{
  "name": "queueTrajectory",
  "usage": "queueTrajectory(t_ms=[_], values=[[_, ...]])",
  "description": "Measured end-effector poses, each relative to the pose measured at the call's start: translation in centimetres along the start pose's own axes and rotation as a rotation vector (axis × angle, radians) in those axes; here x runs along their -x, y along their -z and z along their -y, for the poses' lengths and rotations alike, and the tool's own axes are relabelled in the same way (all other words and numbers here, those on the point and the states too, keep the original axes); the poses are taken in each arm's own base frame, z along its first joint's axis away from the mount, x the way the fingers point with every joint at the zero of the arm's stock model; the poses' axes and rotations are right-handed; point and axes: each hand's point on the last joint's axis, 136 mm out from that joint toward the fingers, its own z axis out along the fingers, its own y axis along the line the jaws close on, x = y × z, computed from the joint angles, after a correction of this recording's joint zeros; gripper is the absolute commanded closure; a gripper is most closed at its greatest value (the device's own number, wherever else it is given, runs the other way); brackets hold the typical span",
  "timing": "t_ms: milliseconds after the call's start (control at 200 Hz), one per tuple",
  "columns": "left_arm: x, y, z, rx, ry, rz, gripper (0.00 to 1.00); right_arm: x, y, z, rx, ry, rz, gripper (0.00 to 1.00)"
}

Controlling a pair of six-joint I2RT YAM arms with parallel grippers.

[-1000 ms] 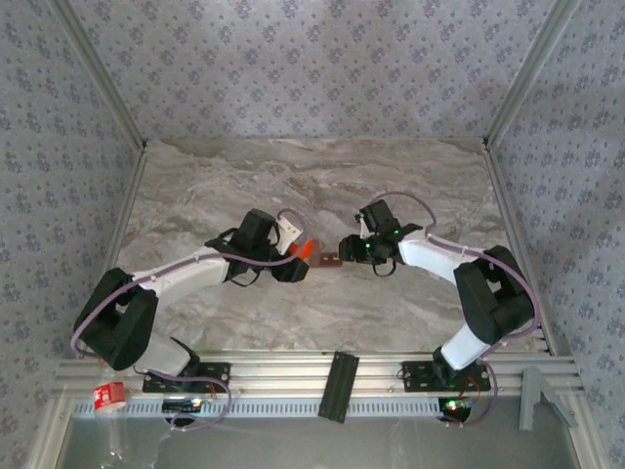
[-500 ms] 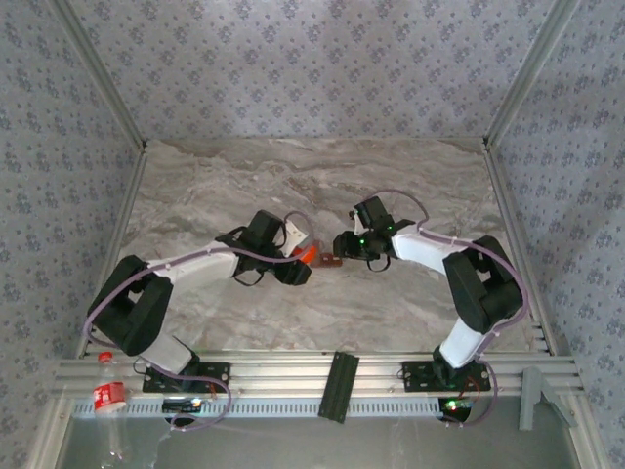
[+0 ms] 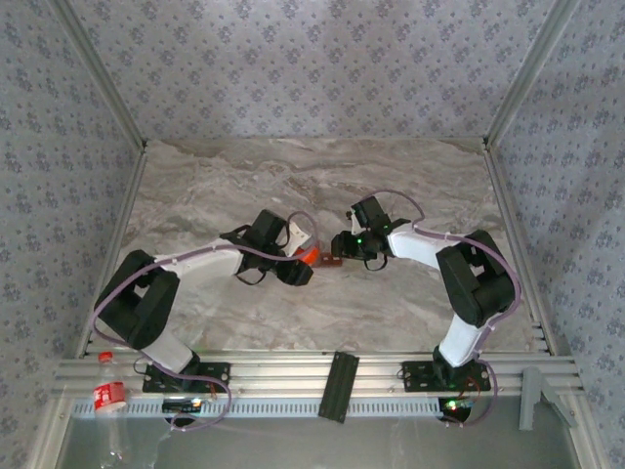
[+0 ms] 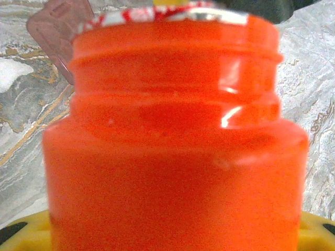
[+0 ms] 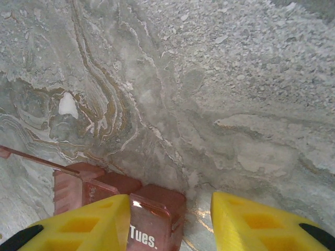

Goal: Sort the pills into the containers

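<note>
Tues. end of pill organiser [image 5: 153, 222] sits between parted jaws of right end effector [image 5: 170, 209], not yet pinched. Strip runs ahead-left toward left end effector [image 3: 299, 264], which is clamped on orange bottle [image 4: 172, 130], mouth facing strip.

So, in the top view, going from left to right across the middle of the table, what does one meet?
Left arm → orange bottle → containers → right arm.
</note>
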Motion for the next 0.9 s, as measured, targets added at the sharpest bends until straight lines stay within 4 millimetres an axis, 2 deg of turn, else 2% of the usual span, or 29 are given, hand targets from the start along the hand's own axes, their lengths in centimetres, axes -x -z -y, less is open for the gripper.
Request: queueTrajectory(t_ms=[370,605,899], values=[[-0.5,-0.5,-0.1,-0.007,0.01,-0.022,1.0,0.0,0.0,-0.4,0.007,0.008,0.003,0.54],[-0.5,-0.5,0.0,-0.014,0.01,-0.022,1.0,-1.1,0.1,-0.2,-0.043,0.032,-0.034,0.55],[-0.7,-0.5,0.1,-0.018,0.013,-0.035,1.0,-1.2,0.2,-0.7,-0.057,0.062,-0.039,0.57]])
